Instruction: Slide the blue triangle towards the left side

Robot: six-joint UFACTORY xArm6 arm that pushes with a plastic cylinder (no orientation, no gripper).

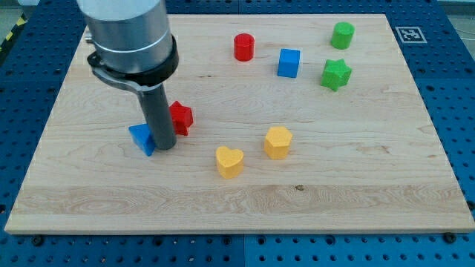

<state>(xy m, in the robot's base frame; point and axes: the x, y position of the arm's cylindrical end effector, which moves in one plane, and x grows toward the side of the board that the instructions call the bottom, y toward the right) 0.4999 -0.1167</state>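
Left of centre on the pale wooden board [245, 200], over a blue pegboard bench [453, 89], the small blue triangle block [140, 137] touches my tip [165, 147] on its right. No jaws here. Red star block [181, 116] sits just behind.

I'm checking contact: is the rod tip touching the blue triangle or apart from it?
Touching: my tip sits against the blue triangle's right side, no gap showing.
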